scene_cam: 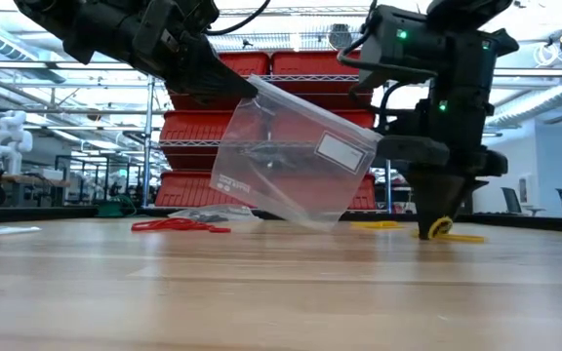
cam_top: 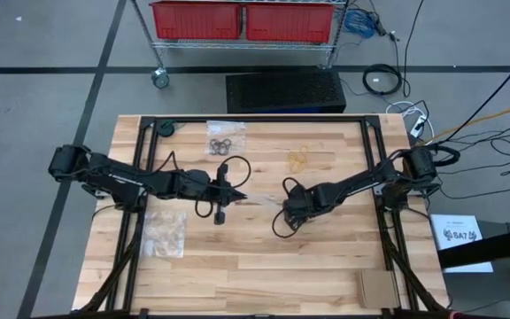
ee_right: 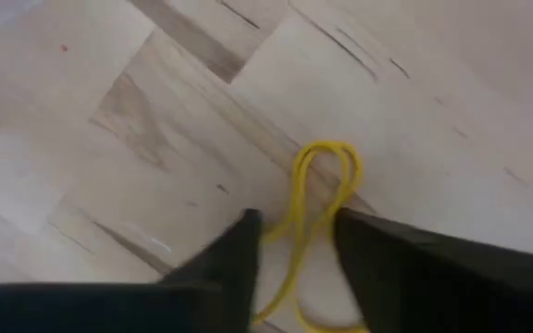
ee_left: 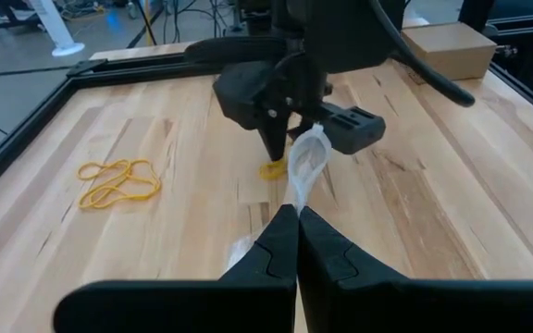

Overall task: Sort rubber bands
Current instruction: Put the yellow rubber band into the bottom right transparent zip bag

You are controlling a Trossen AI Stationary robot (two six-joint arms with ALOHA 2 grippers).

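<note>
My left gripper is shut on a clear plastic bag above the table's middle. Just to its right, my right gripper points straight down, open by a narrow gap, with its fingertips at the wood on either side of a single yellow rubber band that lies flat. More yellow bands lie farther back. Black bands lie on a second bag at the far side. Red bands lie on the table in the low view. My left gripper pinches the bag's upper edge between its two shut fingers, coming from the table's left and slanting slightly down. The bag hangs tilted below them, and its lower end rests on the table. My right gripper's fingers straddle the yellow band; I cannot tell whether they touch it.
A third clear bag lies flat at the near left. A brown cardboard piece sits at the near right corner. A black frame runs around the table's edges. Bare wood lies between the arms and the near edge.
</note>
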